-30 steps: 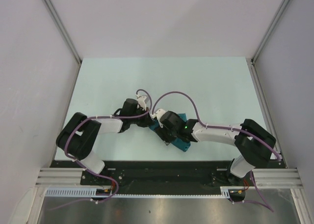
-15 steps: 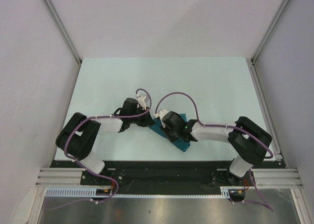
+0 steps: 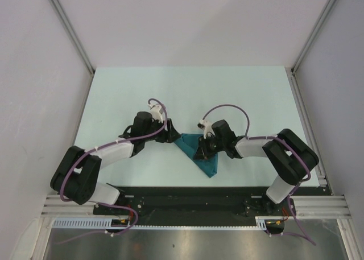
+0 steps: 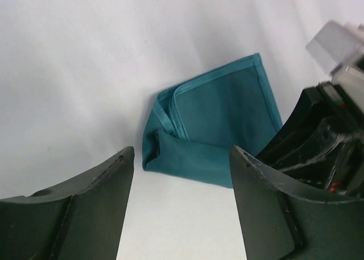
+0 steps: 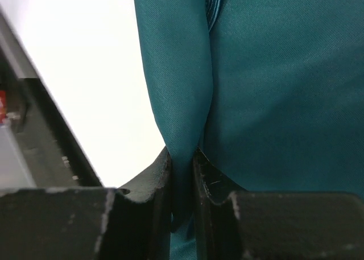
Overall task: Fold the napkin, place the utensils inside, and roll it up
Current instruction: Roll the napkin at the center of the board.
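The right fingers (image 5: 145, 183), matte black and scuffed, pinch a raised fold of the napkin (image 5: 273, 100), a finely woven teal cloth. The left fingers (image 4: 85, 203) stand wide apart, the folded, hemmed napkin lying just beyond them on the pale, smooth worktop (image 3: 170, 89).

A pale mint-green worktop (image 3: 239, 95) sits enclosed by plain white wall panels (image 3: 187, 27) at the back and both sides, joined by slanting aluminium posts (image 3: 68, 29). Along its near edge runs a black base plate (image 3: 187, 198), then slotted white cable ducts (image 3: 79, 222) and a brushed metal sheet (image 3: 187, 244).
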